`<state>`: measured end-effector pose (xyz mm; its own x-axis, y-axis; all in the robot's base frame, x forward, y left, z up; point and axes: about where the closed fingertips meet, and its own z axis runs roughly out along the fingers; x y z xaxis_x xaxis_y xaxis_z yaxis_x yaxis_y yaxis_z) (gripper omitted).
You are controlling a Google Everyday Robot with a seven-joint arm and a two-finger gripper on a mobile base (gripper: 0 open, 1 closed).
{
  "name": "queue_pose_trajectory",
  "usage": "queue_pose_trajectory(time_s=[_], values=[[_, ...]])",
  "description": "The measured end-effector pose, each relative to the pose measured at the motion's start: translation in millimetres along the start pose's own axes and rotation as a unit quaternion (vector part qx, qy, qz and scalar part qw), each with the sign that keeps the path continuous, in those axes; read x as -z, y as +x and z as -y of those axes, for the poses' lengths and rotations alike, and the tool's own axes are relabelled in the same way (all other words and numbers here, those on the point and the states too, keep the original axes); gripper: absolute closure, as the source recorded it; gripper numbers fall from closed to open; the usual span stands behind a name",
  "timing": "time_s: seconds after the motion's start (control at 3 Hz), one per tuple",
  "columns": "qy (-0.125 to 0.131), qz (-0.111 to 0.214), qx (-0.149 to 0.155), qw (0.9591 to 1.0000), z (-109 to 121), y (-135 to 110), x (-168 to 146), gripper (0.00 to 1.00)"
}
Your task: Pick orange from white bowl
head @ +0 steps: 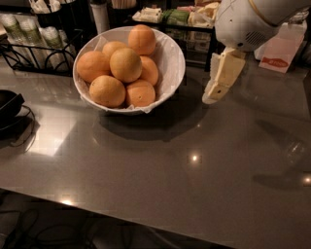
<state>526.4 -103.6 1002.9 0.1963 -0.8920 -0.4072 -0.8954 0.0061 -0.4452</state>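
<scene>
The white bowl point(170, 56), lined with crinkled white paper, stands at the back left of the grey counter. It holds several round orange fruits piled together. The deepest orange one point(142, 39) sits on top at the back of the pile; a paler one point(126, 64) lies in the middle. My gripper point(214, 95) hangs from the white arm point(248, 22), pointing down, to the right of the bowl and well above the counter. It is apart from the bowl and holds nothing that I can see.
A black wire rack point(34, 44) with cups stands at the back left. A black object point(7, 107) with a cable lies at the left edge. Packaged goods point(170, 14) and a white box with a red mark point(282, 48) are at the back.
</scene>
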Motion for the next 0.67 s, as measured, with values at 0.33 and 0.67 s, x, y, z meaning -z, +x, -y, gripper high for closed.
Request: queue_pose_trajectory(time_s=[0.33, 0.67], values=[[0.024, -0.002, 0.007, 0.9997, 24, 3, -17, 0.0], [0.041, 0.003, 0.023, 0.9989, 63, 7, -40, 0.0]])
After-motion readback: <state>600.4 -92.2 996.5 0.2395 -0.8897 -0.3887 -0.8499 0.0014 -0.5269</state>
